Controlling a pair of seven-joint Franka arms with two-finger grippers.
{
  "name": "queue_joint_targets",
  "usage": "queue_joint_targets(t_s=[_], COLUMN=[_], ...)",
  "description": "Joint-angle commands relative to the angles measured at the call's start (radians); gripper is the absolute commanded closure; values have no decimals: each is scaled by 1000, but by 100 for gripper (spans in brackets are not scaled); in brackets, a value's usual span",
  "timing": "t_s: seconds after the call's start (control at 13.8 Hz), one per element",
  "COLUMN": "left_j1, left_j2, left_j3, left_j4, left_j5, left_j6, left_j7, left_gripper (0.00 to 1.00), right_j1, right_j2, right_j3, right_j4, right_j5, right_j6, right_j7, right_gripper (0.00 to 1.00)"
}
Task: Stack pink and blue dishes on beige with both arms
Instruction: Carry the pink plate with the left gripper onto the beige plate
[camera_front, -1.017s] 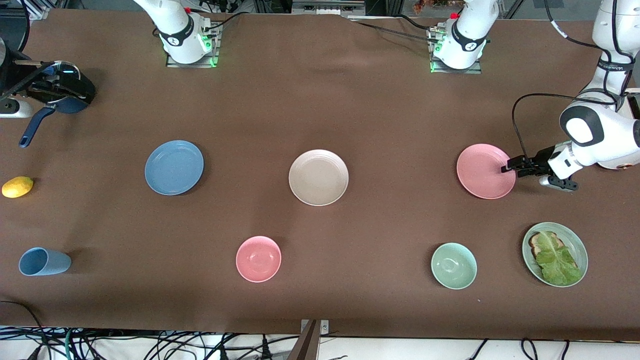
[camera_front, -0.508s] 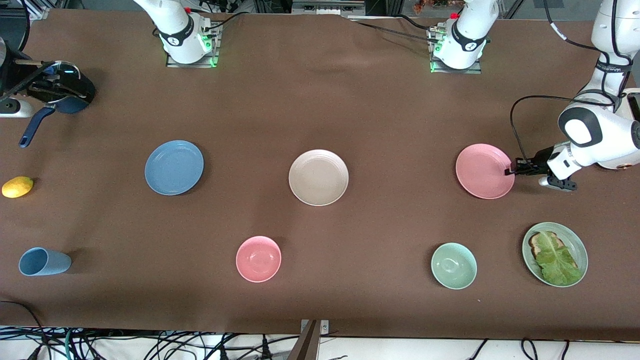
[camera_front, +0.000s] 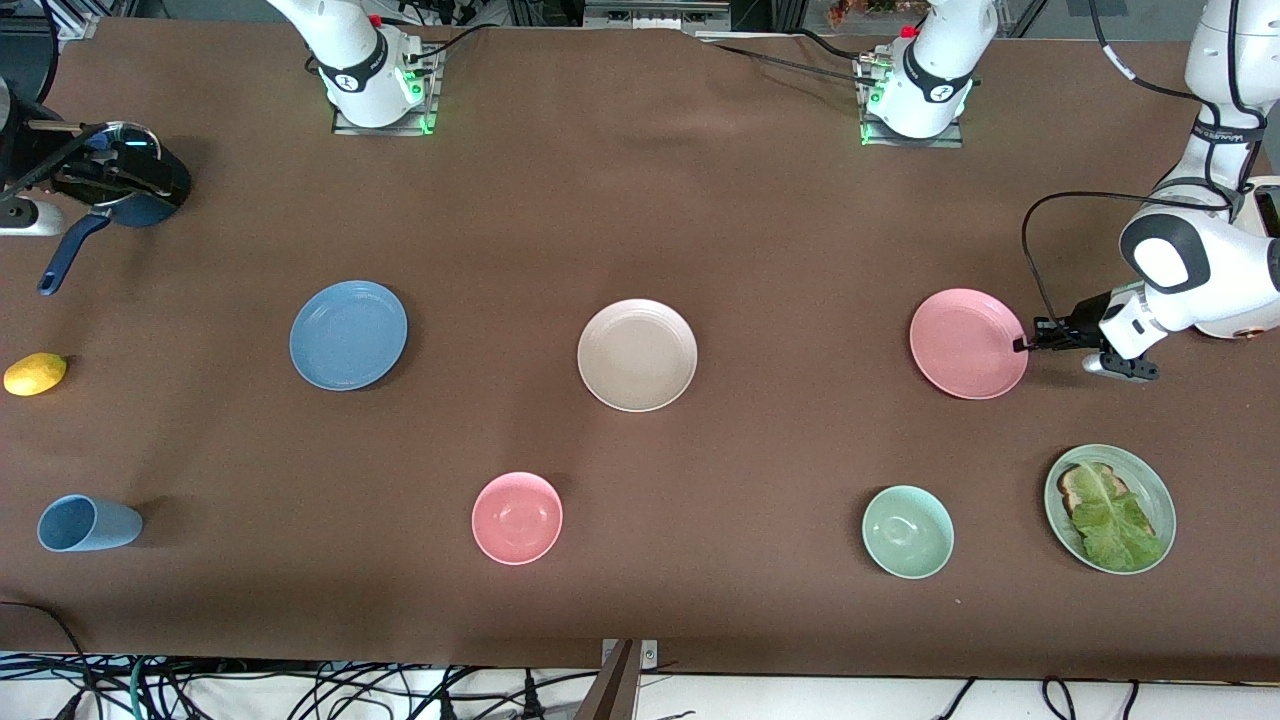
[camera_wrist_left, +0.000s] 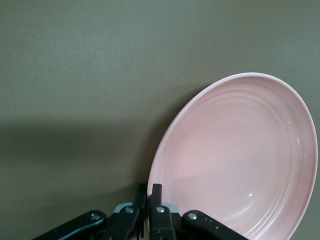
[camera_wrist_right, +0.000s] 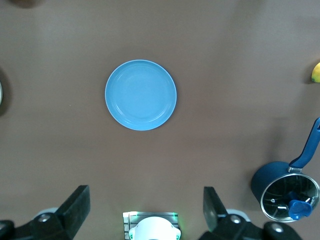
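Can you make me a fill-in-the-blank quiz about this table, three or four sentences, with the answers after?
1. The left gripper is shut on the rim of the ____ plate.
2. The beige plate lies between the pink plate and the ____ plate.
3. The right gripper hangs high over the table with its fingers ____.
4. The green plate holds toast under a leaf of ____.

Missing words: pink; blue; open; lettuce

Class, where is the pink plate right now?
The pink plate lies on the table toward the left arm's end, beside the beige plate, its rim pinched by the shut left gripper.
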Motion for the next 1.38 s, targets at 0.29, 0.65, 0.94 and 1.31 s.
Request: queue_joint_targets(t_s=[0.29, 0.65, 0.94, 1.31], left_j1=[-16, -100, -158, -241], left_j2=[-99, -138, -153, -161], left_j3=[3, -7, -71, -201], left_j4=[40, 41, 40, 40], left_j5=[-23, -22, -22, -23], left_j6=[-81, -82, -81, -52], left_j7=[21, -104, -279, -479], left_gripper=[100, 100, 100, 100], right_j1=[-7, -7, -7, -7], right_j2=[-7, -7, -7, -7], right_j3=[-1, -1, -1, -1], right_j4=[-6, -6, -6, -6], right_j5=[2, 2, 2, 4], right_j6=[5, 6, 5, 5], right_j7=[-1, -1, -1, -1], right_gripper=[0, 0, 0, 0])
